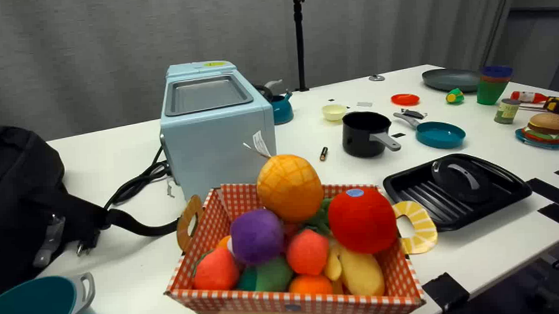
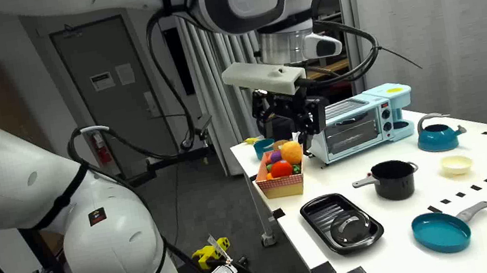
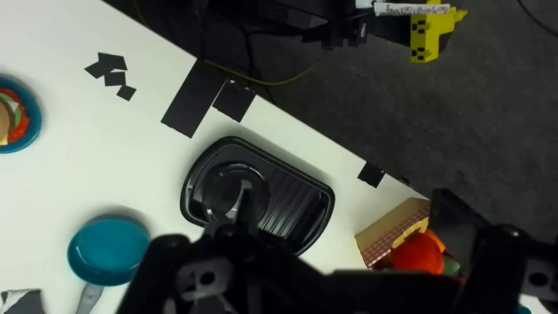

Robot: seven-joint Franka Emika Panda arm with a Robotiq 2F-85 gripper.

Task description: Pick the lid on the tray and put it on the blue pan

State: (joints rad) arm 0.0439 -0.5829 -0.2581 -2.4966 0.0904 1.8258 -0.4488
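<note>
A white table (image 2: 406, 272) filled the frame's lower right in an exterior view. On it sat a black rectangular ridged tray (image 2: 324, 211), a shallow round teal-blue pan (image 2: 441, 232) farther right, and higher up a round black pot (image 2: 395, 183).

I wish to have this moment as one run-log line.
lid: on tray; blue pan: uncovered; jaws: open, holding nothing; pick: not yet done

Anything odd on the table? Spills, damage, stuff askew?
Two mild oddities: the round lid sits toward one end of the rectangular tray, a mismatch in shape, and a small battery-like cylinder lies loose near the black pot. No spill or damage visible.
</note>
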